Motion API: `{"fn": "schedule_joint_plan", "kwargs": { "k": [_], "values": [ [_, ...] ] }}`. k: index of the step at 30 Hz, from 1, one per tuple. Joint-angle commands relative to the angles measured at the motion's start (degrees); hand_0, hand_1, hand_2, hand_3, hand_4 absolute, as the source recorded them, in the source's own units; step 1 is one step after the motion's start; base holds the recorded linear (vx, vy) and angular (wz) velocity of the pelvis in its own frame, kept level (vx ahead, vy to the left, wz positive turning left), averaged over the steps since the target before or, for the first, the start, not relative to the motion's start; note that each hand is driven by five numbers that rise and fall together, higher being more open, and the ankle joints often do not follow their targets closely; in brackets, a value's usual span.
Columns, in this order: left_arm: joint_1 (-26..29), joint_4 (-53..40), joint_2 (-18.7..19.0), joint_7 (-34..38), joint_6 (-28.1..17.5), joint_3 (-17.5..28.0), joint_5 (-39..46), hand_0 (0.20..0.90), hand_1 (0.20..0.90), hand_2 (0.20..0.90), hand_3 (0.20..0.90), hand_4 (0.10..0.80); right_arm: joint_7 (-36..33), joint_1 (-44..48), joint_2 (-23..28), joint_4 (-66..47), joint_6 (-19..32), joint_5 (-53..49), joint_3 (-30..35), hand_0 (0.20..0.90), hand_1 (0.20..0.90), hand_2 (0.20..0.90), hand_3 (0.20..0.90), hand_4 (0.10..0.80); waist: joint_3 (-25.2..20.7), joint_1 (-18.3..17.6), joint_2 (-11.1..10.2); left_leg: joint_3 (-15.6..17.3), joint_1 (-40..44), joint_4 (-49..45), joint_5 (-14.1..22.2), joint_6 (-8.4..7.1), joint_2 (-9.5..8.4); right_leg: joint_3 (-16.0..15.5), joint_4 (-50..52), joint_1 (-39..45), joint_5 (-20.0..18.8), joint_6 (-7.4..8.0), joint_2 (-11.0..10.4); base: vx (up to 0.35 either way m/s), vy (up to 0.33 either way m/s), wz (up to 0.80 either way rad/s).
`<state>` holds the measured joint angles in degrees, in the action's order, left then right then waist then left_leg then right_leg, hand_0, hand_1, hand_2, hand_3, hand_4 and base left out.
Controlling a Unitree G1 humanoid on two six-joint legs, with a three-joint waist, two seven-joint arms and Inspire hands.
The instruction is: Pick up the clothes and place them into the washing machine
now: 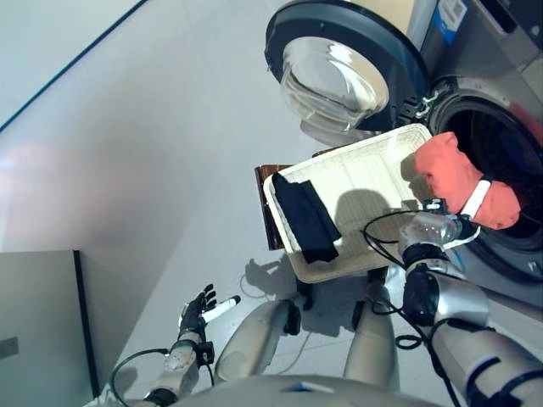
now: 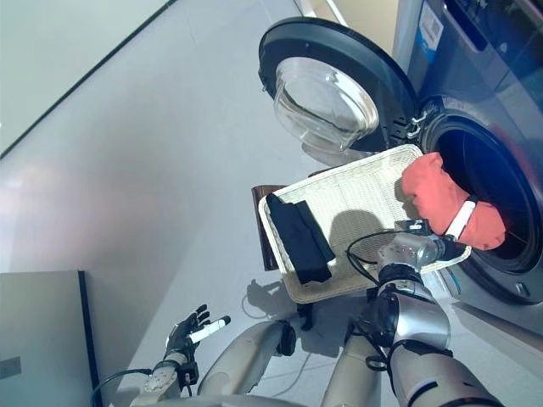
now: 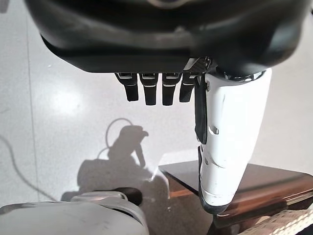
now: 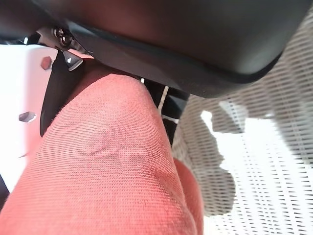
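1. Left hand (image 1: 197,315) hangs low by the robot's side over the floor (image 1: 127,153), fingers straight and apart, holding nothing; idle.
2. Right hand (image 2: 437,246) is wrapped in a red cloth (image 2: 441,199); the wrist view shows cloth bunched tight against palm and thumb, so the hand reads as clamped on it. White thumb cover shows against the bundle.
3. Red cloth sits at the mouth of the drum (image 2: 488,182), just past the tray's far right corner, partly over the opening, not yet inside.
4. Dark cloth (image 1: 305,216) lies folded on the left part of the wicker tray (image 1: 373,170), untouched. Tray rests on a small brown stool (image 1: 265,203).
5. Washer door (image 1: 339,72) stands swung wide to the left of the opening.
6. Risks, as judged: letting go too early could drop the bundle on the drum lip, the tray, or the floor below; a trailing fold may snag on the door seal or tray rim; the forearm passes close above the tray and could nudge it off the stool.
7. Floor is pale grey, smooth, glossy; a dark line runs across the far left. A grey panel (image 1: 38,326) stands at the near left.
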<state>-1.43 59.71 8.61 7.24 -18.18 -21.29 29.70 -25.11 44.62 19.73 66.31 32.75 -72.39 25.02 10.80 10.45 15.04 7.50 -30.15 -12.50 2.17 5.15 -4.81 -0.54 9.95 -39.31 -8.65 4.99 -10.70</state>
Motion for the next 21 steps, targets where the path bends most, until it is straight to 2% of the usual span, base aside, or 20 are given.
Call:
{"fn": "schedule_joint_plan", "kwargs": {
  "k": [1, 2, 3, 5, 8, 9, 10, 12, 15, 21],
  "values": [
    [-1.65, 2.06, 0.38, 1.89, -3.01, 0.61, 0.7, 0.9, 0.9, 0.9, 0.9, 0.8, -1.85, 5.12, 8.51, -2.51, 3.87, 6.5, -2.66, 0.2, 0.2, 0.2, 0.2, 0.3, -2.22, 1.41, 3.55, -5.34, -4.06, 0.28, -2.56, -6.03, 1.0, -1.86, 5.26, 4.56, 7.94, -1.31, 2.06, 0.037, -0.009, -0.03],
    [-1.94, 1.47, 1.13, 1.55, -3.29, 0.89, 1.09, 0.9, 0.9, 0.9, 0.9, 0.8, -2.42, 7.48, 11.95, -5.0, 4.31, 8.41, -3.99, 0.2, 0.2, 0.2, 0.2, 0.3, -2.89, 1.55, 3.57, -5.37, -3.76, 0.57, -2.58, -6.14, 0.95, -1.75, 5.19, 4.64, 7.92, -1.3, 2.09, 0.0, 0.0, 0.0],
    [-1.86, 1.44, 0.98, 1.52, -3.27, 0.87, 1.15, 0.9, 0.9, 0.9, 0.9, 0.8, -2.95, 7.69, 12.05, -5.14, 4.27, 8.84, -4.12, 0.2, 0.2, 0.2, 0.2, 0.3, -2.81, 1.57, 3.73, -5.36, -3.74, 0.64, -2.6, -6.14, 0.96, -1.74, 5.17, 4.63, 7.9, -1.3, 2.1, 0.0, 0.0, 0.0],
    [-2.26, 0.56, 2.12, 1.36, -3.76, 1.04, 1.38, 0.9, 0.9, 0.9, 0.9, 0.8, -4.78, 11.23, 16.71, -8.84, 5.51, 11.68, -5.99, 0.2, 0.2, 0.2, 0.2, 0.3, -3.35, 1.65, 3.61, -5.38, -3.49, 1.11, -2.81, -6.33, 0.86, -1.66, 4.9, 4.71, 7.78, -1.23, 2.05, 0.0, 0.0, 0.0],
    [-2.71, 0.51, 3.34, 2.1, -4.2, 0.98, 1.78, 0.9, 0.9, 0.9, 0.9, 0.8, -10.22, 18.19, 23.05, -13.75, 7.51, 16.82, -10.23, 0.2, 0.2, 0.2, 0.2, 0.3, -3.93, 1.72, 3.29, -5.3, -3.18, 2.0, -3.16, -6.57, 0.81, -1.6, 4.65, 4.58, 7.51, -1.14, 2.03, 0.0, 0.0, 0.0],
    [-2.75, 0.45, 3.49, 2.44, -4.24, 0.93, 1.87, 0.9, 0.9, 0.9, 0.9, 0.8, -12.37, 19.5, 24.01, -15.09, 7.73, 18.8, -11.1, 0.291, 0.291, 0.291, 0.291, 0.365, -3.98, 1.55, 3.29, -5.24, -3.11, 2.14, -3.19, -6.58, 0.79, -1.48, 4.76, 4.44, 7.5, -1.14, 2.1, 0.005, 0.004, -0.04],
    [-2.63, 0.65, 3.66, 2.79, -4.23, 0.86, 1.89, 0.9, 0.9, 0.9, 0.9, 0.8, -13.99, 20.97, 25.19, -16.28, 7.45, 20.45, -12.21, 0.9, 0.9, 0.9, 0.9, 0.8, -3.95, 1.36, 3.22, -5.18, -3.04, 2.3, -3.28, -6.63, 0.8, -1.32, 4.96, 4.32, 7.6, -1.18, 2.17, 0.009, 0.013, -0.05],
    [-2.8, 0.13, 3.96, 3.09, -4.37, 0.97, 2.15, 0.9, 0.9, 0.9, 0.9, 0.8, -14.88, 22.46, 26.57, -16.85, 5.81, 22.78, -14.19, 0.9, 0.9, 0.9, 0.9, 0.8, -4.0, 1.11, 3.26, -5.11, -2.9, 2.33, -3.32, -6.71, 0.74, -1.01, 5.18, 4.26, 7.59, -1.26, 2.25, 0.005, 0.021, -0.07],
    [-2.86, 0.3, 3.7, 2.92, -4.25, 1.08, 2.67, 0.9, 0.9, 0.9, 0.9, 0.8, -13.02, 22.98, 24.73, -15.02, 4.33, 22.02, -16.01, 0.9, 0.9, 0.9, 0.9, 0.8, -3.91, 0.93, 3.52, -4.66, -2.75, 2.53, -3.35, -6.64, 0.83, -0.71, 5.15, 3.98, 7.37, -1.26, 2.39, -0.002, 0.006, -0.01],
    [-2.72, 0.74, 2.63, 1.77, -4.29, 1.63, 4.05, 0.9, 0.9, 0.9, 0.9, 0.8, -9.59, 20.92, 21.42, -9.8, 2.78, 19.16, -14.8, 0.9, 0.9, 0.9, 0.9, 0.8, -4.01, 0.74, 4.13, -4.39, -2.73, 2.47, -3.39, -6.59, 0.86, -0.51, 5.04, 4.12, 7.36, -1.46, 2.44, -0.004, 0.002, -0.03]
  ]
}}
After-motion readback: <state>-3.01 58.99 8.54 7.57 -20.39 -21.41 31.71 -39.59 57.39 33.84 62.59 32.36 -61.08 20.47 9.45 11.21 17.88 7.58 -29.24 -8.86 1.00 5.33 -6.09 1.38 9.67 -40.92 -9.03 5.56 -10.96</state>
